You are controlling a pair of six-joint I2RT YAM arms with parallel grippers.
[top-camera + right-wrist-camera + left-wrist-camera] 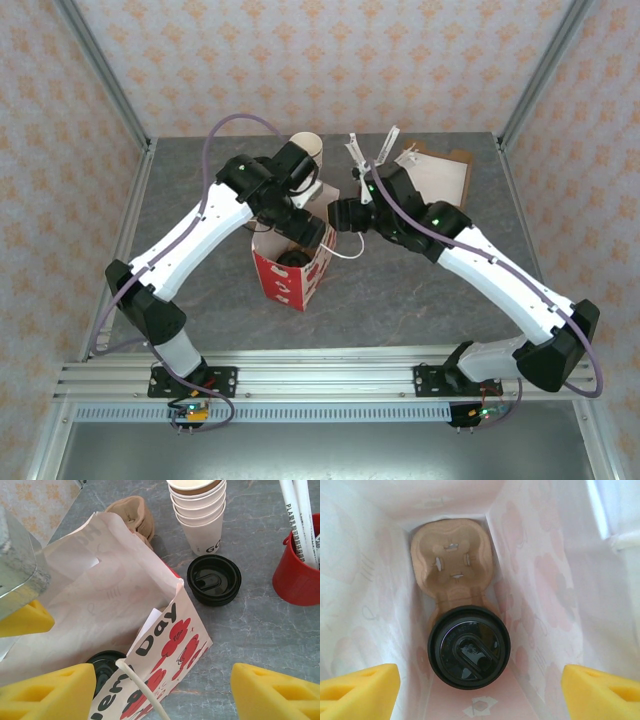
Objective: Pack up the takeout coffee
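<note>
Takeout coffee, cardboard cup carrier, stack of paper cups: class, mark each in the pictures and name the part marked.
Takeout coffee [469,652]: left wrist view, centre of its black lid.
Cardboard cup carrier [451,560]: left wrist view, its empty cup well.
Stack of paper cups [202,527]: right wrist view, bottom cup's side wall.

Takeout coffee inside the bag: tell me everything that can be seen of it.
The takeout coffee shows mainly as its round, glossy black plastic lid with a raised rim and an oval sip recess; the cup body is hidden beneath. It stands upright at the bottom of the red-and-white paper bag, apparently seated in the near pocket of a tan pulp carrier whose far pocket is empty. The open left claw hangs above it, yellow fingers either side, not touching.
</note>
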